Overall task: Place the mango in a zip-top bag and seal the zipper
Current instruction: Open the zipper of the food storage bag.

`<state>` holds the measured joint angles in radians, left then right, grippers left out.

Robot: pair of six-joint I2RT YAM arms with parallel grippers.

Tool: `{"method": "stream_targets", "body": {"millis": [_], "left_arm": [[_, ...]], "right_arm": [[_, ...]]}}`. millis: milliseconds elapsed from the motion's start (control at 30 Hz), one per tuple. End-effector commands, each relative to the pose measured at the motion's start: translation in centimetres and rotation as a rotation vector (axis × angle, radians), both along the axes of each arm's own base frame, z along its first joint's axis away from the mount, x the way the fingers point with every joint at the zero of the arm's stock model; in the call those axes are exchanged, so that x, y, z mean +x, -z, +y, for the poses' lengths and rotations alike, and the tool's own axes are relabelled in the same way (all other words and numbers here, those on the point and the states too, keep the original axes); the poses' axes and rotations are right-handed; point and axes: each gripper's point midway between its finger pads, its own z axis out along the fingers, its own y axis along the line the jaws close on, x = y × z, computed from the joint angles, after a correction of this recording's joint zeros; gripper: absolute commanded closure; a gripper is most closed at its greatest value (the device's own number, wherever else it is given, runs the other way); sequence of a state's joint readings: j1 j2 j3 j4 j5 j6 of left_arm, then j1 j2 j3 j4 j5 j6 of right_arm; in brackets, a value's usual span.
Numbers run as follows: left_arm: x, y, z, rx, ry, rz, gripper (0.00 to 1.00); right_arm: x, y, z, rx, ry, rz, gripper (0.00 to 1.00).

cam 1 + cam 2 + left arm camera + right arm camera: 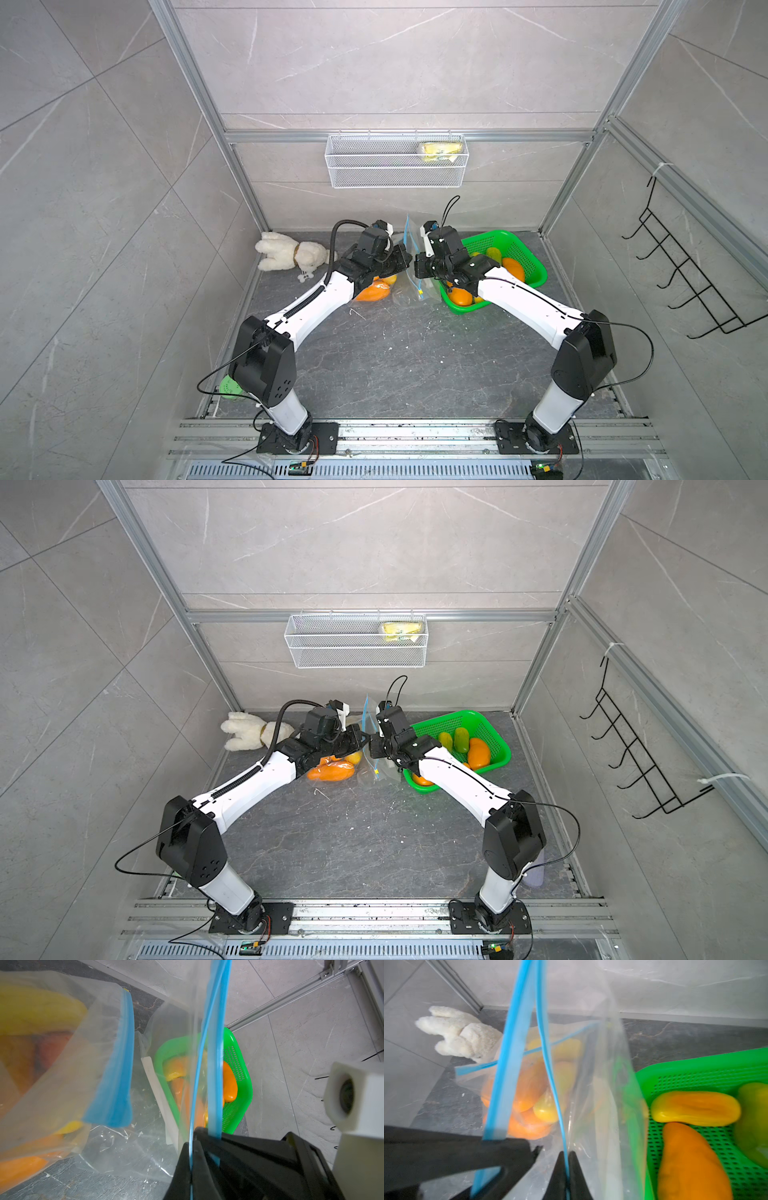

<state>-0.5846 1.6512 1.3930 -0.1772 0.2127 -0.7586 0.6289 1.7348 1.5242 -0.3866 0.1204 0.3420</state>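
Observation:
A clear zip-top bag with a blue zipper (409, 237) (366, 719) hangs upright between my two grippers. My left gripper (190, 1145) (408, 262) is shut on one blue zipper lip (197, 1076). Close beside it, my right gripper (566, 1154) (417, 266) is shut on the other lip (548, 1059). The two lips stand apart above the jaws. Orange and yellow mangoes (513, 268) (478, 752) (691, 1159) lie in the green basket (536, 266) (695, 1059) under my right arm.
A second zip-top bag filled with mangoes (374, 291) (52, 1064) (529, 1095) lies under my left arm. A flat clear bag (415, 293) lies between it and the basket. A white plush toy (291, 253) lies at the back left. A wire shelf (395, 162) hangs on the back wall.

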Motion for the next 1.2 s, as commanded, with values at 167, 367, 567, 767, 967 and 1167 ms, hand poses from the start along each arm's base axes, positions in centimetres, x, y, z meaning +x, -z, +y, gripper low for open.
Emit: {"method": "stream_targets", "body": {"millis": [167,367,567,767,967,1167], "left_arm": [[-2.1,-0.8,5.2,0.199,-0.067,-0.031,1.00],[-2.2,-1.6,7.3,0.248,-0.098,-0.010,1.00],[-1.5,-12.0,8.5,0.317,-0.104,-0.162,1.00],[-3.0,-13.3,9.3,0.343,-0.114,-0.181,1.00],[-6.4,-5.2,8.1,0.367,-0.026,-0.016,1.00],[-9.2,-7.5,11.1,0.380,-0.095,-0.061,1.00]], "right_arm": [[0.2,-3.3,-5.1,-0.051,0.168,-0.091,1.00],[0.4,-4.7,-6.0,-0.025,0.219,-0.110,1.00],[-0.4,-13.3,-2.7,0.064,0.082,-0.212,1.00],[-2.2,-16.4,-3.0,0.077,0.053,-0.290,1.00],[-5.8,-10.4,-2.0,0.086,-0.071,-0.144,1.00],[-10.4,-14.2,-2.7,0.229,-0.173,-0.197,1.00]]}}
